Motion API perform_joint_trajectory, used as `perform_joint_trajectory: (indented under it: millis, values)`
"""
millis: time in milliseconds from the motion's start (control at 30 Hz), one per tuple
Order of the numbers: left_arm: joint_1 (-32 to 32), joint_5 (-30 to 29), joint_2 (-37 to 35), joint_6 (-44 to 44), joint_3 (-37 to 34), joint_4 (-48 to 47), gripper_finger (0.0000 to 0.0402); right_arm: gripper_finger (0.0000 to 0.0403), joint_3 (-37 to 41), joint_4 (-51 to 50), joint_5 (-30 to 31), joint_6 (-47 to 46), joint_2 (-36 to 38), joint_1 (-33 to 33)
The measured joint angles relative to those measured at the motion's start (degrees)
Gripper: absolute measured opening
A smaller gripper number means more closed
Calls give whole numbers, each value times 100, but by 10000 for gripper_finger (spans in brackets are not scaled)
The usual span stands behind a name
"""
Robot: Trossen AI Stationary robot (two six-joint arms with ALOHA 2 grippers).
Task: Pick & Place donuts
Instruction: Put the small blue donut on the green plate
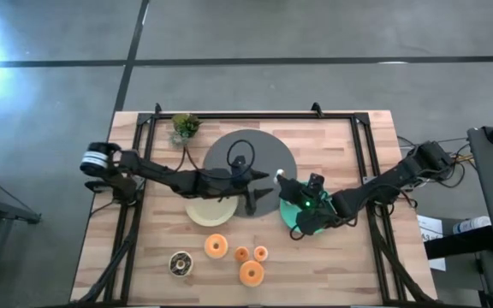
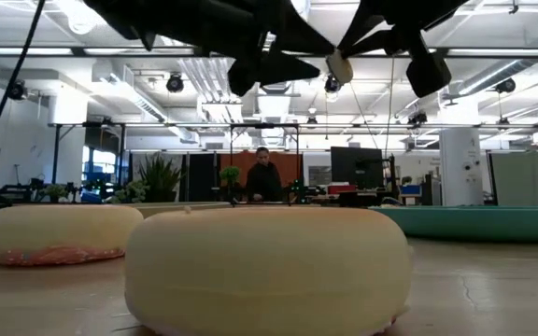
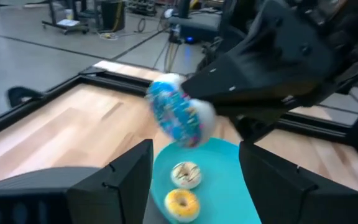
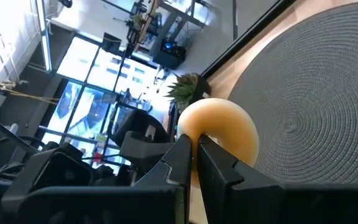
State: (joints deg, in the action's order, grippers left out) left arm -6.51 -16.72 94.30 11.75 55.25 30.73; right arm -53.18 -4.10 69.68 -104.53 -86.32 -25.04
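Wooden tabletop (image 1: 349,257) carries 5 loose donuts (image 1: 216,246) along its near edge. Right gripper (image 1: 282,181) pinches 1 donut (image 4: 219,134) in the air beside the teal plate (image 3: 241,186), which holds 2 more. Left gripper (image 1: 268,180) hovers just left, fingers spread.

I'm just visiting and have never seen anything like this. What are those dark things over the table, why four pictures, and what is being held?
They are two robot arms at a wooden table. One picture looks down from above, one looks level from the tabletop, and two come from cameras on the wrists. The right gripper holds a toy donut up beside the teal plate, where two donuts already lie. The left gripper is open beside it. More donuts, a cream plate and a grey disc lie on the table.
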Motion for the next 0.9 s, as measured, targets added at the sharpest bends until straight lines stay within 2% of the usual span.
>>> perform_joint_trajectory:
  millis: [400, 533, 700, 833, 900]
  values:
    - [85, 30, 205, -12, 232, 23, 213, 13, 5, 2, 5, -126, 0, 20]
    - [173, 80, 304, -38, 305, 6, 201, 13, 5, 7, 1, -169, 0, 20]
    - [281, 161, 456, -236, 464, -49, 156, 13, 5, 37, -40, -190, 0, 20]
    - [335, 230, 466, -304, 643, -415, 103, 13, 7, -9, -52, -129, 29, -8]
    - [331, 259, 466, -417, 679, -617, 74, 13, 10, -101, -252, -22, 87, -47]
